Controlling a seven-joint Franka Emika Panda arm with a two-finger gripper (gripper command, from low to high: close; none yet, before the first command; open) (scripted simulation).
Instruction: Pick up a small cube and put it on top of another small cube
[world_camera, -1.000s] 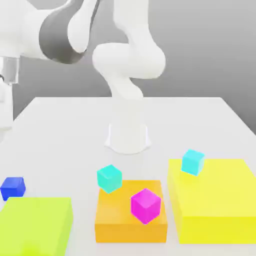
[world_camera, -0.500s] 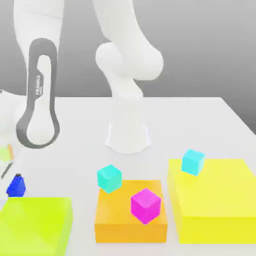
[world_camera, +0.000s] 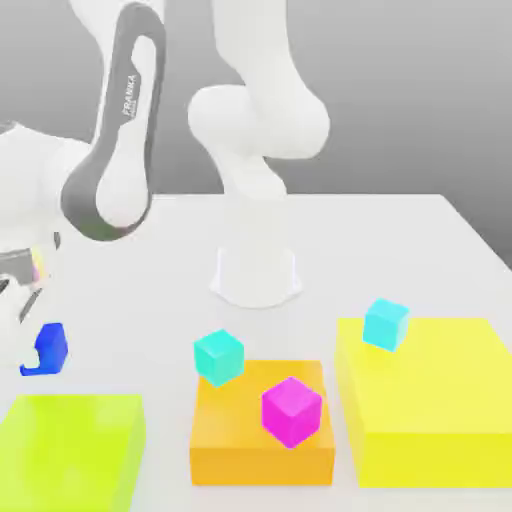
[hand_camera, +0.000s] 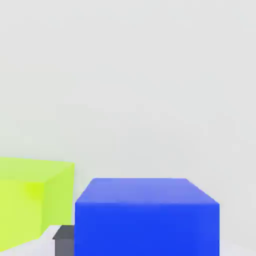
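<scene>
The small cube, glossy deep blue, hangs tilted just above the white table at the exterior view's left. My gripper is shut on it, coming down from the left edge. In the hand view the blue cube sits close in front, with a dark fingertip beside it. The other small cube, light sky-blue cyan, rests on the back left part of the yellow block, far off to the exterior view's right.
A lime block lies just in front of the held cube. An orange block carries a magenta cube, and a turquoise cube sits at its back left corner. The arm's white base stands mid-table.
The gripper came down at the left and shut on the blue cube. The cube has since risen off the table, moved slightly right and tilted. The other cubes have not moved.
</scene>
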